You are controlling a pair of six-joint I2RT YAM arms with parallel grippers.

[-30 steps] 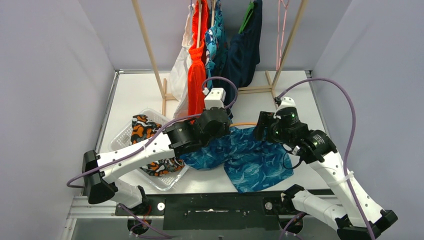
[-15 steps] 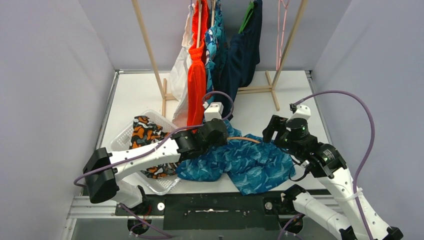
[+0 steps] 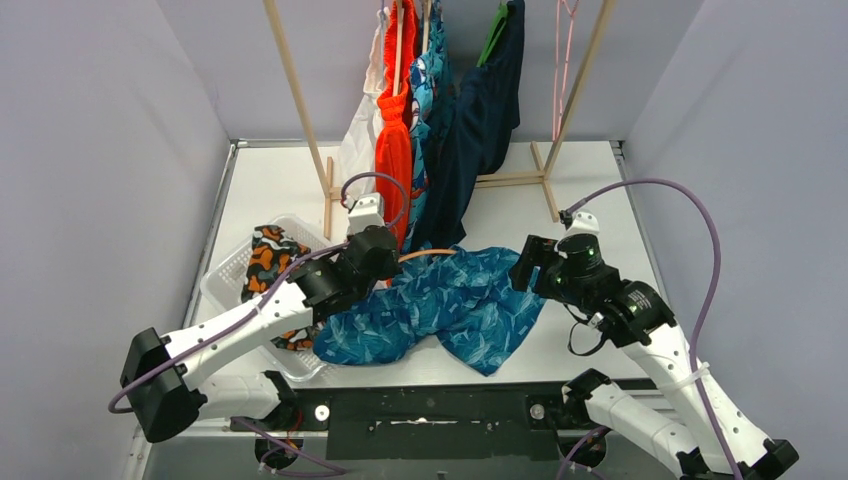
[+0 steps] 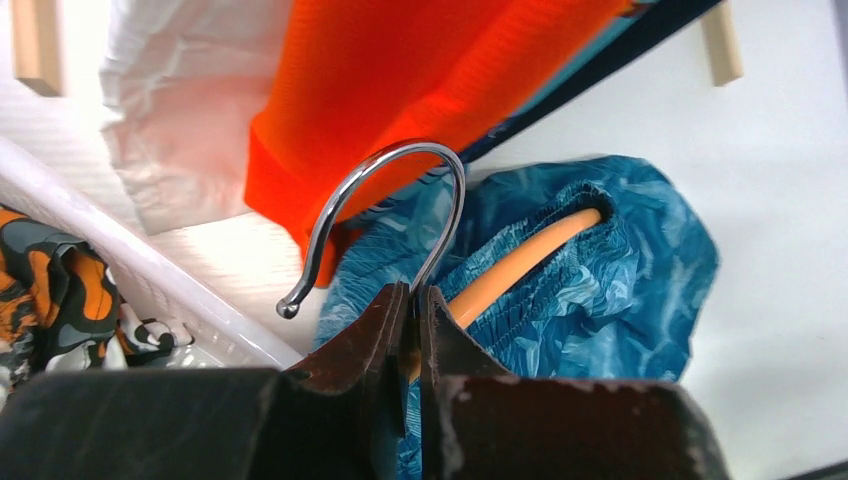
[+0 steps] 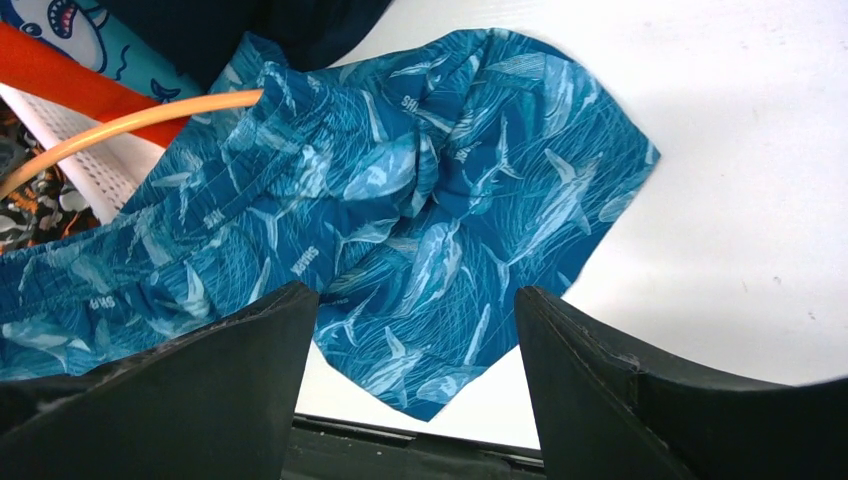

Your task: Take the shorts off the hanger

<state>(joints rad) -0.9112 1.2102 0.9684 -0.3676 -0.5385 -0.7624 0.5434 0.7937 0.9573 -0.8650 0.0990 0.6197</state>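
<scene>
White tabletop, wooden rack frame at the back, white plastic basket at left

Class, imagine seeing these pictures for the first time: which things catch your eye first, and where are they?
The blue shark-print shorts sprawl across the middle of the table, an orange hanger threaded through their waistband. The left tool pinches that hanger's chrome hook at its base. Behind, bright orange shorts hang from the wooden rack.

Left arm stretched forward, jaws pinched together — right arm bent, jaws wide apart.
</scene>
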